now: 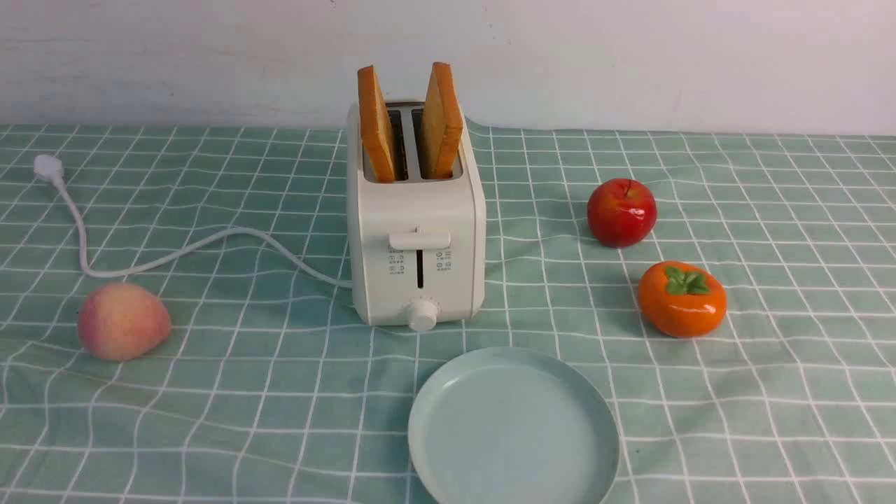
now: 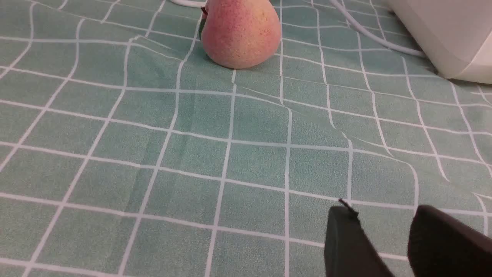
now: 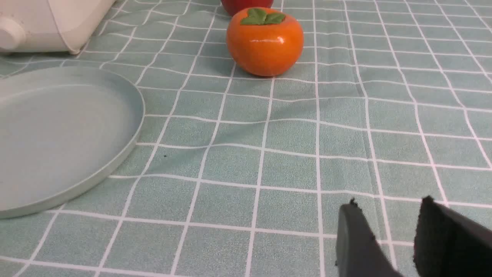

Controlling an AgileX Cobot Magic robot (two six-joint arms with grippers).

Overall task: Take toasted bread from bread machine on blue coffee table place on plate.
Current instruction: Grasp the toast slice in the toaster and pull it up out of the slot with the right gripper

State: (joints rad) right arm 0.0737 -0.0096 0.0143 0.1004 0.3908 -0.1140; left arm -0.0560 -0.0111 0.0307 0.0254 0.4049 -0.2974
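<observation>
Table (image 1: 210, 434), green checked cloth, fills the frame. Toaster (image 1: 418, 231) stands at centre with its lever facing you, so the slots open upward for a straight lift. Plate (image 1: 513, 427) is at bottom centre, just in front of the toaster and empty. That makes a short carry, probably why it's set there.

Toast is at upper centre. The left slice (image 1: 376, 126) and right slice (image 1: 441, 122) stand in the slots, tops sticking out and leaning apart, enough for you to pinch.

Peach (image 1: 122, 321) is at left, apple (image 1: 621, 212) and persimmon (image 1: 681, 299) at right, all off the toaster-to-plate line. The persimmon is nearest the plate, so mind it with your right arm. Cord (image 1: 175, 255) trails left to a loose plug (image 1: 47, 168).

Left gripper (image 2: 384, 215) and right gripper (image 3: 389, 207) each hang low over bare cloth, fingers a narrow gap apart, nothing held.
</observation>
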